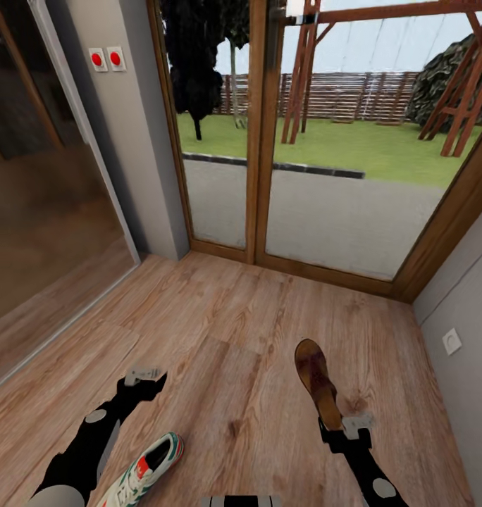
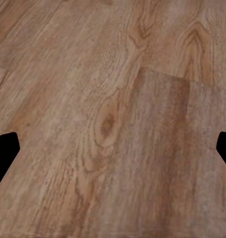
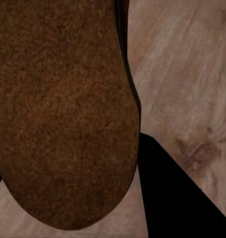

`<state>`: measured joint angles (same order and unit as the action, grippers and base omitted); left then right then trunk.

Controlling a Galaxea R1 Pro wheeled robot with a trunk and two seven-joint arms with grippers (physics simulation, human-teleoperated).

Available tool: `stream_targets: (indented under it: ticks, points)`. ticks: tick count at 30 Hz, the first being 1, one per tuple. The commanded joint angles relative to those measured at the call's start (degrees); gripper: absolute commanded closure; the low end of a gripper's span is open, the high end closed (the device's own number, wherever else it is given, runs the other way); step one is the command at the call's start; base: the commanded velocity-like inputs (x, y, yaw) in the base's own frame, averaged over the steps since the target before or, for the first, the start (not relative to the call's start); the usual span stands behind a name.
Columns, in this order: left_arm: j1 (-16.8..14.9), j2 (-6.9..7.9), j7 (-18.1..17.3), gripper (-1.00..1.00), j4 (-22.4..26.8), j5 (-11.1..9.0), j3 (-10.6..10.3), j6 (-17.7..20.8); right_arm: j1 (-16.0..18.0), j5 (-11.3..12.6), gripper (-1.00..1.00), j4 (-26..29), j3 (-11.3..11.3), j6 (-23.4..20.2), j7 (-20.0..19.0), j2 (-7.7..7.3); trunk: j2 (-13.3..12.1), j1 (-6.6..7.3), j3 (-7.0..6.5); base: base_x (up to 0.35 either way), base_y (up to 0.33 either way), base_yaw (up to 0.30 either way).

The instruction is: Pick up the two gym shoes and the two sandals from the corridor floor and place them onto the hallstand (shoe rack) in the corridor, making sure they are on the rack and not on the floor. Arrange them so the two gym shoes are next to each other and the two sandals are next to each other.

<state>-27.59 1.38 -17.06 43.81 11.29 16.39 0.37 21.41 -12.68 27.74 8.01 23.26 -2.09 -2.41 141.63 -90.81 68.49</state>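
- One sandal (image 1: pixel 316 382) was gripped at its heel by the right tool (image 1: pixel 345 427), long axis running straight ahead of that tool, above the corridor floor (image 1: pixel 227 331).
- Left tool (image 1: pixel 144 374) was open, empty.
- Gym shoe (image 1: pixel 146 472) lay just behind the left tool, nearer the left arm.

head – high, facing forward-down at corridor floor (image 1: pixel 220 338) | left wrist – close over bare planks | right wrist – very close on sandal (image 3: pixel 63 114), shared with head
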Motion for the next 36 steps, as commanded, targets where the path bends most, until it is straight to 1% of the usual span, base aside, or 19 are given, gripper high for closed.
stream_targets:
  ticks: [1, 3, 4, 6, 8, 9, 12, 15, 20, 25, 31, 36]
  points:
    - [1.31, -0.06, -0.38, -1.00, 0.05, 0.48, 1.21, -1.35, -0.96, -0.34, 1.00, -0.02, 0.47, 1.74, -0.24, -0.03, -0.40, 0.24, -0.24, 0.000, 0.000, 0.000]
    - [2.86, -0.09, -0.36, -1.00, 0.05, 0.48, 2.60, -3.56, -1.97, -0.33, 1.00, -0.04, 0.54, 3.76, -0.22, -0.19, -1.20, 0.68, -0.78, 0.000, 0.000, 0.000]
    - [4.34, -0.21, -0.35, -1.00, 0.00, 0.46, 3.85, -5.84, -3.19, -0.29, 1.00, -0.05, 0.58, 5.16, -0.20, -0.30, -1.60, 0.89, -1.05, 0.000, 0.000, 0.000]
    - [5.60, -0.33, -0.30, -1.00, -0.02, 0.39, 4.61, -7.48, -4.29, -0.22, 1.00, -0.05, 1.17, 6.15, -0.20, -0.36, -2.41, 1.33, -1.59, 0.000, 0.000, 0.000]
    - [7.28, -0.53, -0.26, -1.00, 0.03, 0.39, 5.14, -8.71, -5.89, -0.18, 1.00, -0.11, 8.38, 7.00, -0.39, -0.30, -3.21, 1.77, -2.13, 0.000, 0.000, 0.000]
    - [7.56, -0.57, -0.26, -1.00, 0.04, 0.36, 5.17, -8.78, -6.04, -0.20, 1.00, -0.27, 9.54, 7.02, -0.45, -0.26, -3.61, 1.99, -2.40, 0.000, 0.000, 0.000]
    - [7.91, -0.69, -0.25, -1.00, 0.04, 0.36, 5.21, -8.86, -6.21, -0.27, 1.00, -1.88, 10.92, 7.09, -0.52, -0.06, -4.81, 2.65, -3.20, 0.000, 0.000, 0.000]
    - [8.02, -0.78, -0.24, -1.00, 0.01, 0.32, 5.22, -8.89, -6.27, -0.32, 1.00, -3.39, 11.37, 7.13, -0.54, 0.08, -6.02, 3.31, -4.01, 0.000, 0.000, 0.000]
    - [8.07, -0.84, -0.25, -1.00, -0.03, 0.25, 5.23, -8.97, -6.29, -0.40, 1.00, -4.12, 11.49, 7.22, -0.55, 0.18, -8.02, 4.41, -5.36, 0.000, 0.000, 0.000]
    - [8.08, -0.85, -0.26, -1.00, -0.04, 0.21, 5.23, -9.19, -6.30, -0.41, 1.00, -4.26, 11.54, 7.24, -0.55, 0.13, -8.02, 4.41, -5.81, 0.000, 0.000, 0.000]
    - [8.08, -0.93, -0.26, -1.00, -0.08, 0.22, 5.23, -10.36, -6.30, -0.41, 1.00, -4.28, 11.54, 7.26, -0.55, 0.12, -8.02, 4.41, -6.34, 0.000, 0.000, 0.000]
    - [8.08, -0.87, -0.24, -1.00, -0.91, 0.28, 5.23, -10.67, -6.30, -0.38, 1.00, -4.23, 11.53, 7.30, -0.55, 0.12, -8.02, 4.41, -6.79, 0.000, 0.000, 0.000]
